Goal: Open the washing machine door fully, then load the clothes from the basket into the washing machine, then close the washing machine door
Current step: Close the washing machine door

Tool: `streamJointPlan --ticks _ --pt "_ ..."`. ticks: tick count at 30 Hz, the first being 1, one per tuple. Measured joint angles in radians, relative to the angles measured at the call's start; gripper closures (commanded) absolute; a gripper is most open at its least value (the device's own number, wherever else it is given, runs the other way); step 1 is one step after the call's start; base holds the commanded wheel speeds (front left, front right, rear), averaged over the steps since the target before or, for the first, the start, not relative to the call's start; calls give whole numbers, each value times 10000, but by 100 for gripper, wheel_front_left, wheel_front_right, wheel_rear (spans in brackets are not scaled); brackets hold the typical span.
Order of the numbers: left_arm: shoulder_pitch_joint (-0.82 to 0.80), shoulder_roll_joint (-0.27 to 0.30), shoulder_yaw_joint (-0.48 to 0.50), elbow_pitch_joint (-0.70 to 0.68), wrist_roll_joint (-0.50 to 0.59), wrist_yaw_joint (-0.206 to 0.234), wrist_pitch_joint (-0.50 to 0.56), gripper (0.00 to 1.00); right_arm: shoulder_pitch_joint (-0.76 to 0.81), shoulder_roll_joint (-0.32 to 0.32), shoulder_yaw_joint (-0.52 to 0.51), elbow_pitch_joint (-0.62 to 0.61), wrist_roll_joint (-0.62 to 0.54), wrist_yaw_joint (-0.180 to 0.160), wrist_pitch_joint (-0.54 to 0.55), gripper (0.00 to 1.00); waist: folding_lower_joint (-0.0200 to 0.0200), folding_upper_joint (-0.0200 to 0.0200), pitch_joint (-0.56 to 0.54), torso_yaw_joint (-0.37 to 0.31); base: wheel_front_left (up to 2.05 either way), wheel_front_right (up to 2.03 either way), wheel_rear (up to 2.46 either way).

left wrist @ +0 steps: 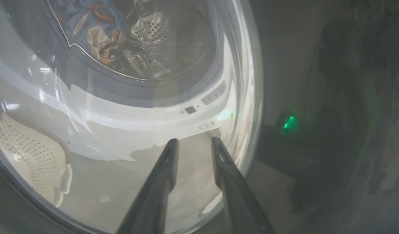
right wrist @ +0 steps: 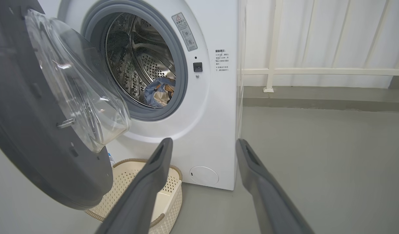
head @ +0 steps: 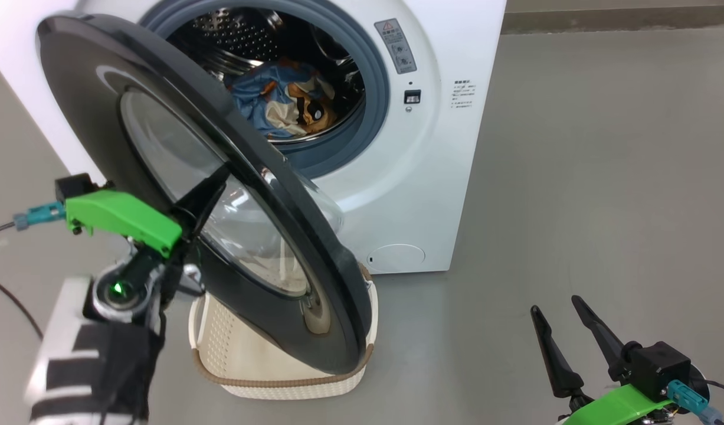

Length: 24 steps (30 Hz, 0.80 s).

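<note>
Clothes (head: 279, 101) lie inside the washing machine (head: 450, 177); half-open washing machine door (head: 84, 100) stands between drum and nearer left gripper (left wrist: 194, 141), slightly parted, empty, at its outer glass; right gripper (head: 555, 303) open, idle

1. The clothes (head: 279, 103) lie inside the washing machine (head: 432, 147), which stands on the floor (head: 603, 177).
2. The washing machine door (head: 102, 118) hangs partly open at the machine's left, above the basket (head: 238, 354).
3. The basket sits on the floor before the machine's lower left corner.
4. The left pincer (left wrist: 194, 143) is at the door's outer face; the right pincer (head: 555, 303) is well to the right.
</note>
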State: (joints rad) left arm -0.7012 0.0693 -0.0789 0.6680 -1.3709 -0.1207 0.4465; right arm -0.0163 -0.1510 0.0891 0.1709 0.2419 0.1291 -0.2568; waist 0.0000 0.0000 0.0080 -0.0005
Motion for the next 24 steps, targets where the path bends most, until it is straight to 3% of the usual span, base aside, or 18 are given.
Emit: streamJointPlan --ticks 1,2,4,10,15,24 --pt "258 71 -148 -466 180 0 -182 18 0 4 -17 -10 0 0 0 0 0 0 17 19 0 0 0" --pt "519 144 -313 -892 376 -2 -366 0 0 6 -35 -25 0 0 0 0 0 0 33 41 0 0 0" --pt "1389 374 -844 -1969 1028 -31 -1024 0 0 8 -69 -59 0 0 0 0 0 0 78 100 0 0 0" --pt "2774 876 -1657 -3173 2230 -31 -2472 0 2 -6 -136 -107 -12 0 0 0 0 0 160 196 0 0 0" --pt "3403 1400 -2278 -3298 4079 -31 -3971 0 4 -27 -234 -127 -12 0 0 0 0 0 200 269 0 0 0" --pt "4145 1360 -2874 -3133 5854 326 -6009 0 174 -48 -309 -151 -31 0 0 0 0 0 137 322 0 0 0"
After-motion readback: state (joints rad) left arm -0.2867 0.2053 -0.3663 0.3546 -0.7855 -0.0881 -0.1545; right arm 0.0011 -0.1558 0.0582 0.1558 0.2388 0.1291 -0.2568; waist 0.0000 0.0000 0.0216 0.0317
